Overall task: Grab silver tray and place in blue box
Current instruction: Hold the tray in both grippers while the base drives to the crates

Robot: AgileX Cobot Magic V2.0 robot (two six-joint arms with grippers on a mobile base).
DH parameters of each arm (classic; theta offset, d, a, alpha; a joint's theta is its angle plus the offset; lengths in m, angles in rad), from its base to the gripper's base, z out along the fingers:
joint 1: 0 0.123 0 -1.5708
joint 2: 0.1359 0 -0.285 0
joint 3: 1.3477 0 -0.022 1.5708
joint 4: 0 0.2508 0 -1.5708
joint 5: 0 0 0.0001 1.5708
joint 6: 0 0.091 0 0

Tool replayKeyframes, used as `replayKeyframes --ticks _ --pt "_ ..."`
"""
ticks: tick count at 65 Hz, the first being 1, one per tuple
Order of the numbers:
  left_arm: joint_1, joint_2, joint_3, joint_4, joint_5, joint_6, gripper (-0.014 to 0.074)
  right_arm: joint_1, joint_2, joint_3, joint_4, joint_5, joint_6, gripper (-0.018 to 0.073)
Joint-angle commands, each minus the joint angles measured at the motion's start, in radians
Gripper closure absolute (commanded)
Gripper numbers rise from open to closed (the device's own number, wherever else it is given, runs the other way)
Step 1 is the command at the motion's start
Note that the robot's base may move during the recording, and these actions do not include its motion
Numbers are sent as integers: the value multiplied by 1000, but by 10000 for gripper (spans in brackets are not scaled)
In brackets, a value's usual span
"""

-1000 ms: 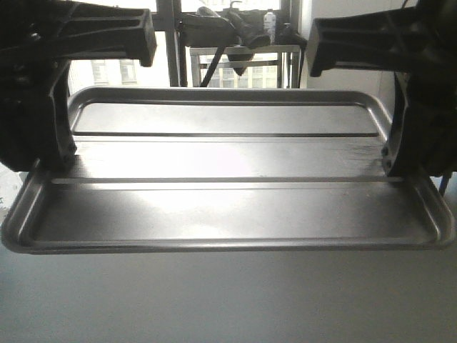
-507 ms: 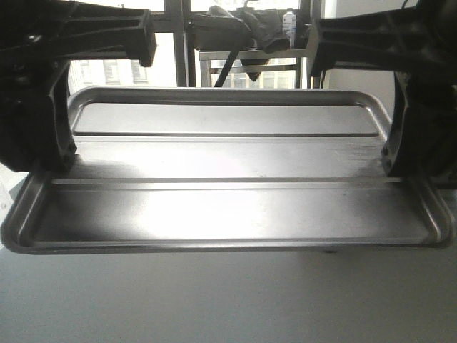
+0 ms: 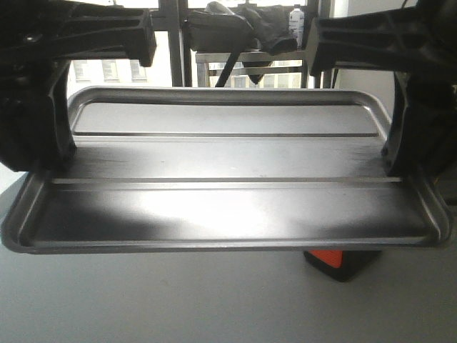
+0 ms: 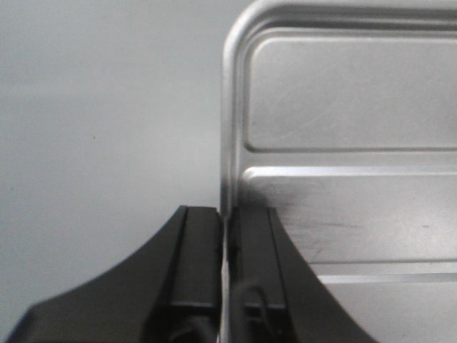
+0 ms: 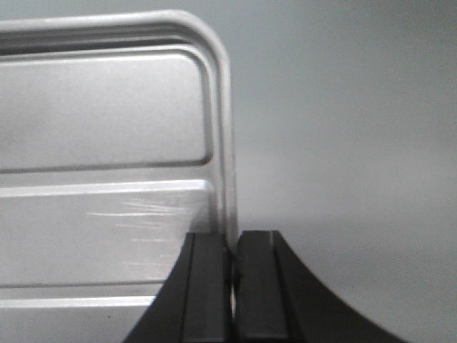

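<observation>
Grey table surface [image 3: 178,300] filled the near part of the front view and the background of both wrist views.

Silver tray [image 3: 228,207] spanned nearly the full width of the front view. It was held about level between the two arms, with its hollow side up and two long ridges running left to right.

Left gripper [image 4: 227,239]: jaws closed on the tray's left rim, one finger inside the rim and one outside, about midway along it.

Right gripper [image 5: 232,261]: jaws clamped the same way on the right rim, about midway along it.

Dark bag [image 3: 235,25] lay on a frame by the window, far behind the tray.

Orange and black object [image 3: 335,261] sat on the table, partly hidden under the tray's near right edge.

A small bottle [image 3: 295,16] stood just right of the bag.
</observation>
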Motion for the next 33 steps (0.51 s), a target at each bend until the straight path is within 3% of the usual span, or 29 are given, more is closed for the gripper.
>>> replayKeyframes --ticks 1,33 --pt "-9 -28 -27 21 -28 -10 607 4 -26 -29 -48 -41 -9 494" --pt "-9 -28 -27 21 -28 -10 607 4 -26 -29 -48 -41 -9 494"
